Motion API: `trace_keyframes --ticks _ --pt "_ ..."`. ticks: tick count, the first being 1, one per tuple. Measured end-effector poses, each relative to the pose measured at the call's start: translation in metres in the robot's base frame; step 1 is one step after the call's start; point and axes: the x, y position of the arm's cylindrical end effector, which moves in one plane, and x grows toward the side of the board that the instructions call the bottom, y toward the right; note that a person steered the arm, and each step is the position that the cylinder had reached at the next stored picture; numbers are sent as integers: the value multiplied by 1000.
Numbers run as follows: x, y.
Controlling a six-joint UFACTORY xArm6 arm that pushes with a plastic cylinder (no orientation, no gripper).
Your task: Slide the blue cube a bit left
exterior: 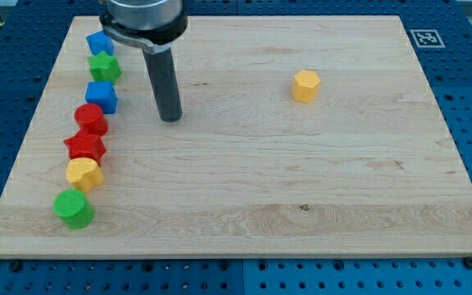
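Your target, the blue cube (102,97), sits in the column of blocks near the desk's (301,188) left edge, between the green star (104,66) above and the red cylinder (90,119) below. My tip (170,120) rests just right of it, apart; there are no jaws, only a rod. Bring the tip level with the cube's middle and push straight left, briefly. Little room remains before the edge, and both neighbours sit close, so keep the stroke short.

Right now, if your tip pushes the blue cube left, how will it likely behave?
The blue cube sits flat, so it probably slides, not rolls. My tip stands to its right, apart. An off-centre push might rotate it. It likely nears the board's left edge.
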Motion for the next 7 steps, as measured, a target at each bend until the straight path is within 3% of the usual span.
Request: trace_keyframes --ticks 4,7 --pt "-9 -54" --pt "-9 -61"
